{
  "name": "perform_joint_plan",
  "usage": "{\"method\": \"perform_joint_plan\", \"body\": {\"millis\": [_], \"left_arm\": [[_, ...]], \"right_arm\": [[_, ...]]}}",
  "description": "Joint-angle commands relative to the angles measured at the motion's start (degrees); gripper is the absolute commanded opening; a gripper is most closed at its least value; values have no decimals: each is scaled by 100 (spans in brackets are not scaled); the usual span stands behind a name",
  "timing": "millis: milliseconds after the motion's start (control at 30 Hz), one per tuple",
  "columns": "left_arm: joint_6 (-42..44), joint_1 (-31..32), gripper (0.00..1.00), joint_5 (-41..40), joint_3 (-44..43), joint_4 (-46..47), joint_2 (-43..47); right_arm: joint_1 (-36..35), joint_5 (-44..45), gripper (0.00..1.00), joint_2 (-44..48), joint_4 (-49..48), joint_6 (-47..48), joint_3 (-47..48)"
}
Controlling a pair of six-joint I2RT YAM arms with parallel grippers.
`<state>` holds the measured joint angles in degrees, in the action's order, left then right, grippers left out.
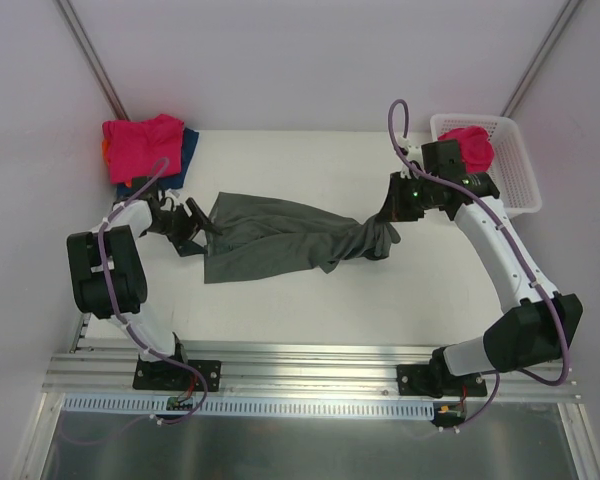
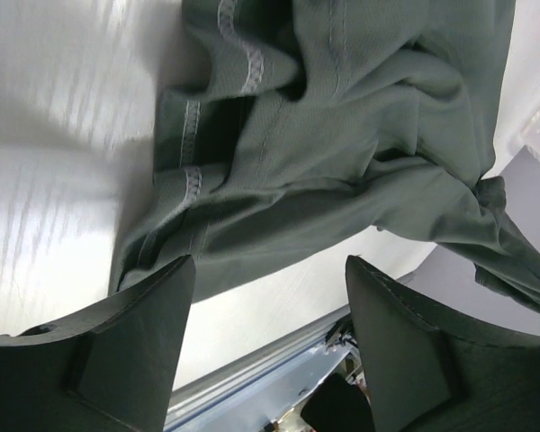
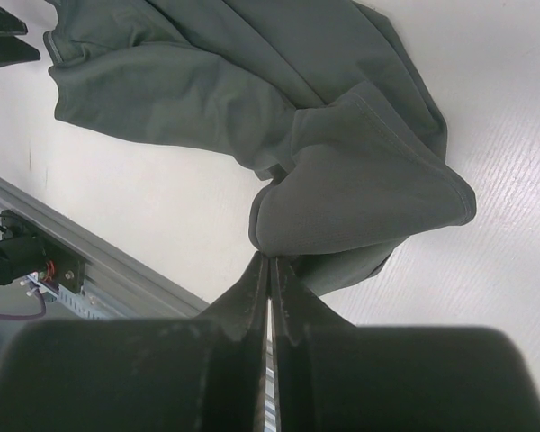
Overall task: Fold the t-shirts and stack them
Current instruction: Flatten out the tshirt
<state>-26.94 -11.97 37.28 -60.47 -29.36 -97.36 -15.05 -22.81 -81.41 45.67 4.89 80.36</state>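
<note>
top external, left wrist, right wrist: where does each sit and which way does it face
top external: above, behind the robot, looking down at table, both arms, grey shirt.
left wrist: on the left arm, looking past its open left gripper at the shirt's hem.
right wrist: on the right arm, past the shut right gripper pinching the shirt's bunched end.
shared: all show the shirt.

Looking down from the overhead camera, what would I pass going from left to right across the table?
A pile of shirts with a pink one on top → left fingers → dark grey shirt → right fingers → white basket.
</note>
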Motion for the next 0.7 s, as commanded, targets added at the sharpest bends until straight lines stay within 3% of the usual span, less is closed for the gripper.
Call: {"method": "perform_joint_plan", "body": {"millis": [0, 267, 667], "left_arm": [[40, 28, 67, 166, -395, 282, -230], [101, 45, 64, 183, -940, 317, -819], [5, 115, 61, 306, -616, 352, -723]], "right_arm": [[-16, 48, 1, 37, -102, -75, 217], [-16, 171, 1, 20, -67, -23, 217], [-16, 277, 1, -130, -137, 21, 402]]}}
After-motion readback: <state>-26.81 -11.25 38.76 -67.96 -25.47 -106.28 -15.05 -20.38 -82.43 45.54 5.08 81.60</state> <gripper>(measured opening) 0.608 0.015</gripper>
